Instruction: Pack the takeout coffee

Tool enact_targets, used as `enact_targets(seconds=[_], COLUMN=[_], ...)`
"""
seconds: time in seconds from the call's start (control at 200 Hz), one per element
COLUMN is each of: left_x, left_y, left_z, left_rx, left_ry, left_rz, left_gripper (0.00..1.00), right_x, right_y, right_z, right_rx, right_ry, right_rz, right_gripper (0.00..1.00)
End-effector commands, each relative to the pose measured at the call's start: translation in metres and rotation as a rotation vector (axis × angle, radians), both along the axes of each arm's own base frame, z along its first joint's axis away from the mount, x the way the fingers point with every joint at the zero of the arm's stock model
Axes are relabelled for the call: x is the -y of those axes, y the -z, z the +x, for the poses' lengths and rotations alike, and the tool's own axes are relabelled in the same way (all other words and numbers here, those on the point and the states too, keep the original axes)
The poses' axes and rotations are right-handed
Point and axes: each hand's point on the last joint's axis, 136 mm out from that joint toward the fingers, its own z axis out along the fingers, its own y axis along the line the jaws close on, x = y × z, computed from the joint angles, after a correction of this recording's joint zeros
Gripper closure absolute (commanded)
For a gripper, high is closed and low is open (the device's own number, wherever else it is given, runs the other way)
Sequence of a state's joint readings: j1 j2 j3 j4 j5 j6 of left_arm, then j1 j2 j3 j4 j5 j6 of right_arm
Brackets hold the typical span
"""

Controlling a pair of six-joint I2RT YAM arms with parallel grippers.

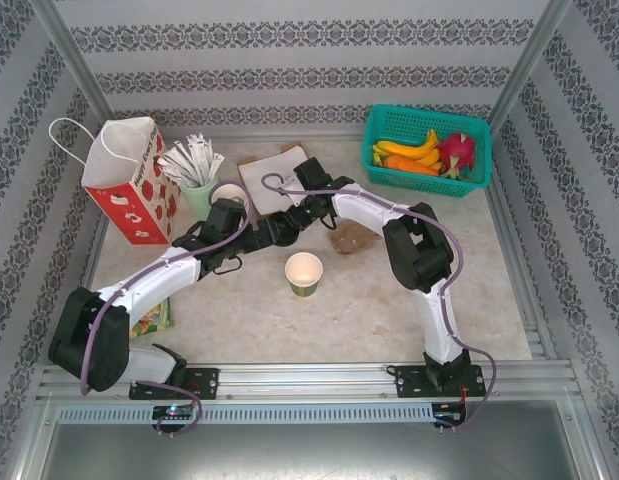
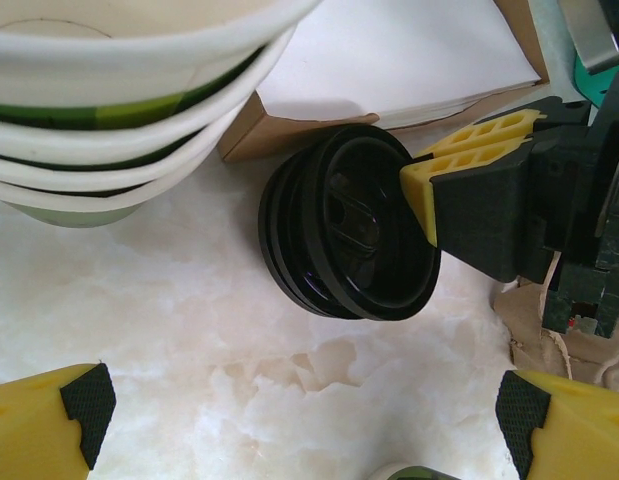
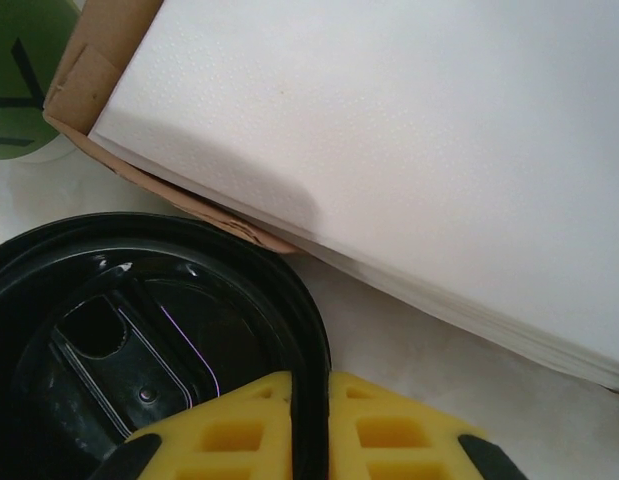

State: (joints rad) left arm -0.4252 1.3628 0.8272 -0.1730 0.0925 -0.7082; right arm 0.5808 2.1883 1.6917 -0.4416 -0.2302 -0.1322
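Right pincer [image 3: 311,398] is clamping a black lid [image 2: 354,235] by its rim; left pincer [image 2: 307,410] is hovering wide apart over the counter [image 2: 189,330].

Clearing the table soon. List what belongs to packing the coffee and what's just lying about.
Job: cup, lid in right gripper, bag (likely).
Lying about: stacked cups, napkins, sticks cup, fruit basket.

Bright diffuse light, soft shadows
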Motion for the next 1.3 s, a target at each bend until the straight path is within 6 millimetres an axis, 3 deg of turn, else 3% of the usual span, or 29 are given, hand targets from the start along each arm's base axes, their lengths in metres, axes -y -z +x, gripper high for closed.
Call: enact_targets(seconds=[0.0,0.155,0.335,0.45,0.625,0.974,1.294], left_x=[-0.004,0.000,0.017,0.026,0.012,0.031,0.042], left_y=[-0.011,-0.014,-0.026,-0.033,-0.031,-0.029,-0.030], left_z=[0.002,0.003,0.010,0.017,0.027,0.040,0.045], left_rx=[0.017,0.020,0.025,0.006,-0.009,-0.070,-0.081], left_ry=[-0.004,0.017,0.096,0.129,0.044,0.194,0.256], left_rz=[0.019,0.009,-0.021,-0.024,0.044,0.104,0.107], left_gripper=[0.00,0.00,0.02,0.12,0.28,0.40,0.74], right_x=[-0.003,0.000,0.001,0.003,0.011,0.017,0.011], right_y=[-0.037,-0.054,-0.070,-0.080,-0.088,-0.096,-0.104], right_z=[0.002,0.002,-0.002,-0.006,-0.011,-0.037,-0.045], right_rx=[0.086,0.148,0.205,0.249,0.261,0.246,0.254], right_ry=[-0.007,0.016,0.046,0.083,0.156,0.141,0.128], right_rz=[0.027,0.043,0.044,0.033,0.040,0.048,0.053], right_gripper=[0.88,0.89,0.90,0.90,0.90,0.90,0.90])
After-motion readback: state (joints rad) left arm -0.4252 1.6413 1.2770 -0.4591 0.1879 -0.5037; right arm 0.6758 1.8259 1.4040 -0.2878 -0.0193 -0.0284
